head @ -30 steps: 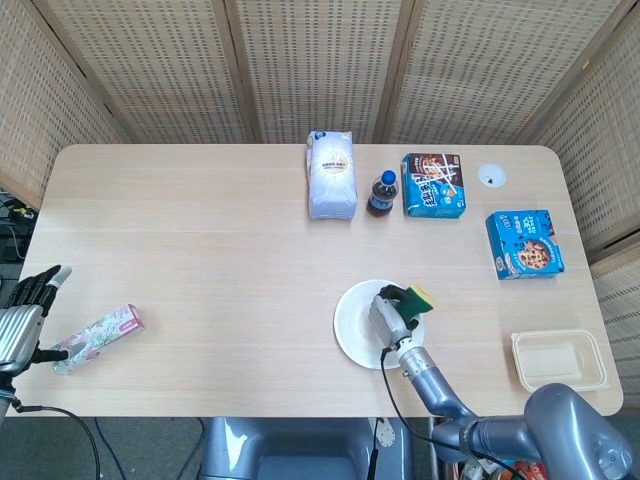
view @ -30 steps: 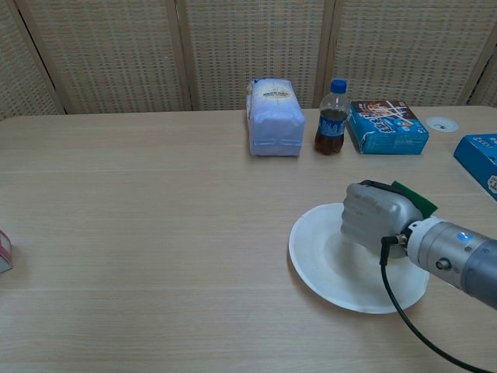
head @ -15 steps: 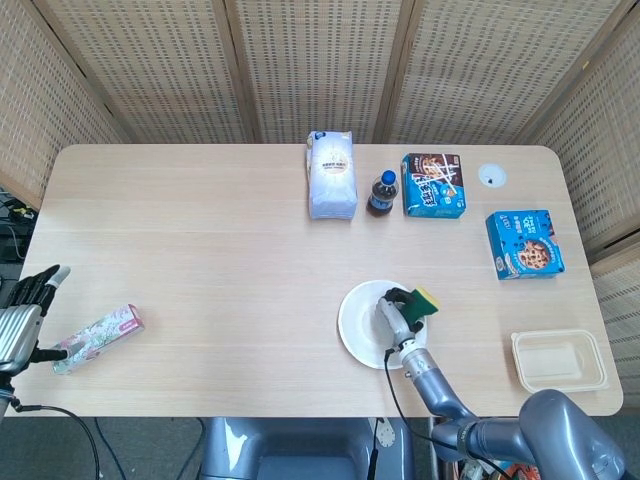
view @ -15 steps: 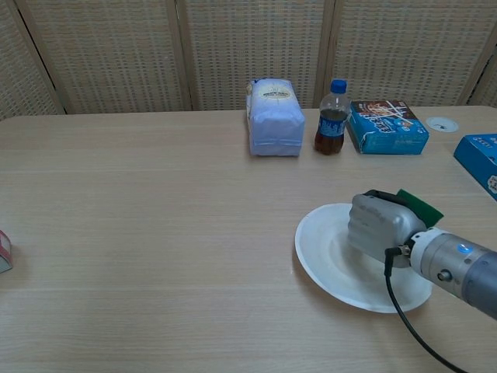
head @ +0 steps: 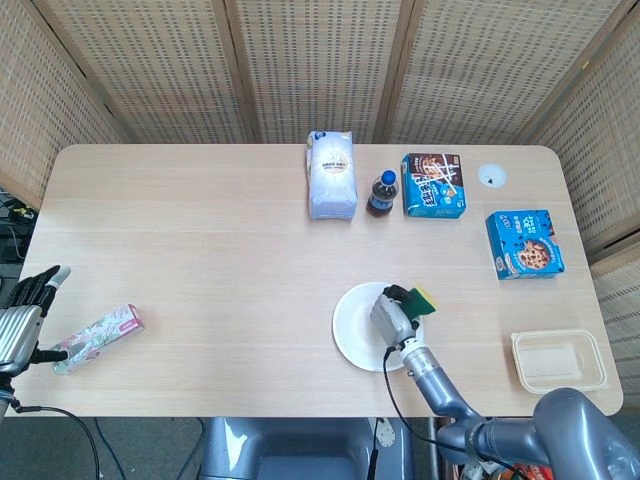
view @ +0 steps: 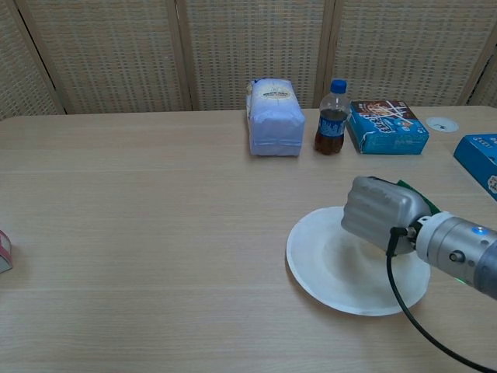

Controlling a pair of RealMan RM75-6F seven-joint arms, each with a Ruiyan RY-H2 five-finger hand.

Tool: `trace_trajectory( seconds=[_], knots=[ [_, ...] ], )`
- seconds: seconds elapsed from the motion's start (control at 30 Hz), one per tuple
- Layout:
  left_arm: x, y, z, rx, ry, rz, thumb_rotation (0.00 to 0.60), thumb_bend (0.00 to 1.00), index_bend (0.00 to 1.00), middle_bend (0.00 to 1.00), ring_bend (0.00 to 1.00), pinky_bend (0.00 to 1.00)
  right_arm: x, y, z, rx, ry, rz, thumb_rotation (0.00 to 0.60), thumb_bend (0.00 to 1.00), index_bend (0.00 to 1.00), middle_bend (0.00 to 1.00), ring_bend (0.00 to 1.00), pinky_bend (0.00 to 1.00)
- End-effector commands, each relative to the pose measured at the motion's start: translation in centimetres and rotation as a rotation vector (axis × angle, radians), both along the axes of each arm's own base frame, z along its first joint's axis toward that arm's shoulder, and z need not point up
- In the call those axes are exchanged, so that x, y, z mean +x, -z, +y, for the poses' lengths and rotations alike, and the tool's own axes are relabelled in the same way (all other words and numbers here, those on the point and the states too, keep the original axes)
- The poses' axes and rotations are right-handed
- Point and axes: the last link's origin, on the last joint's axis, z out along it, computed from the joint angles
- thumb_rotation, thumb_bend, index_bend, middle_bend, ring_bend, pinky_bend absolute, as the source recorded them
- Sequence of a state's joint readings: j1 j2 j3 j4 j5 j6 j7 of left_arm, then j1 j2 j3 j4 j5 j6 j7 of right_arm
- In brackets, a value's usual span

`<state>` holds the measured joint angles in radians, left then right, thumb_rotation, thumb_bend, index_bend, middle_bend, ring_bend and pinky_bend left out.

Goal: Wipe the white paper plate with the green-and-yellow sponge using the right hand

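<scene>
Our right hand (head: 393, 318) gripped the green-and-yellow sponge (head: 420, 298), pressing it onto the far-right part of the white paper plate (head: 352, 330) under it. Our left hand (head: 22, 310) sat open, well apart at the table's edge, just beside a floral packet (head: 97, 338). Risk, as we judged it: the light plate could skid with the sponge rather than get wiped, since nothing pinned it.

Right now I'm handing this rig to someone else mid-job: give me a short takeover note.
Right hand grips the green-and-yellow sponge and presses it on the far right part of the white paper plate.
Left hand is open at the table's left edge, beside a floral packet, holding nothing.
Done: sponge grasped and on the plate.
Left: wipe the rest of the plate; how much is wiped cannot be told.
</scene>
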<state>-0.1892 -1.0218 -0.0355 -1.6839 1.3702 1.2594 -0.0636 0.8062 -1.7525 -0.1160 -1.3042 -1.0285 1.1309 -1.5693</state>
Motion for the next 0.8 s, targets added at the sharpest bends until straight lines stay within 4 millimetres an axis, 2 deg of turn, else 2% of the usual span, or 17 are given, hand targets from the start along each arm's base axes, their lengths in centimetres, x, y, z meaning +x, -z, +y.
trace_trajectory(
  seconds=[0.03, 0.1, 0.13, 0.2, 0.37, 0.43, 0.57, 0.7, 0.8],
  knots=[
    [0.0, 0.0, 0.0, 0.000, 0.001, -0.001, 0.600, 0.00, 0.00, 0.00, 0.00, 0.00, 2.5, -4.2, -0.2, 0.020, -0.024, -0.251, 0.600, 0.61, 0.58, 0.62, 0.52, 0.65],
    [0.1, 0.0, 0.0, -0.001, 0.002, -0.002, 0.600, 0.00, 0.00, 0.00, 0.00, 0.00, 3.1, -5.5, -0.3, 0.034, -0.016, -0.337, 0.600, 0.61, 0.58, 0.62, 0.52, 0.58],
    [0.2, 0.0, 0.0, -0.001, 0.006, -0.002, 0.600, 0.00, 0.00, 0.00, 0.00, 0.00, 3.4, -6.7, -0.5, 0.058, 0.039, -0.457, 0.600, 0.61, 0.58, 0.62, 0.52, 0.53],
    [0.2, 0.1, -0.1, -0.002, 0.008, -0.003, 0.600, 0.00, 0.00, 0.00, 0.00, 0.00, 3.4, -7.5, -0.6, 0.103, 0.107, -0.563, 0.600, 0.62, 0.58, 0.62, 0.52, 0.44],
    [0.3, 0.2, -0.2, -0.005, 0.009, -0.001, 0.600, 0.00, 0.00, 0.00, 0.00, 0.00, 3.2, -7.9, -0.7, 0.240, 0.268, -0.835, 0.600, 0.62, 0.58, 0.62, 0.52, 0.18],
    [0.3, 0.3, -0.2, -0.009, 0.008, 0.000, 0.600, 0.00, 0.00, 0.00, 0.00, 0.00, 3.1, -7.6, -0.8, 0.319, 0.365, -0.969, 0.600, 0.62, 0.58, 0.62, 0.52, 0.11],
    [0.3, 0.4, -0.2, -0.015, 0.005, 0.001, 0.600, 0.00, 0.00, 0.00, 0.00, 0.00, 2.8, -7.2, -1.4, 0.416, 0.475, -1.133, 0.600, 0.62, 0.58, 0.62, 0.52, 0.09],
    [0.2, 0.4, -0.1, -0.014, 0.003, 0.001, 0.600, 0.00, 0.00, 0.00, 0.00, 0.00, 2.6, -6.6, -2.0, 0.472, 0.524, -1.206, 0.600, 0.62, 0.58, 0.62, 0.51, 0.09],
    [0.2, 0.4, -0.1, -0.014, 0.001, 0.000, 0.600, 0.00, 0.00, 0.00, 0.00, 0.00, 2.4, -6.0, -2.4, 0.499, 0.574, -1.243, 0.600, 0.62, 0.58, 0.62, 0.46, 0.09]
  ],
)
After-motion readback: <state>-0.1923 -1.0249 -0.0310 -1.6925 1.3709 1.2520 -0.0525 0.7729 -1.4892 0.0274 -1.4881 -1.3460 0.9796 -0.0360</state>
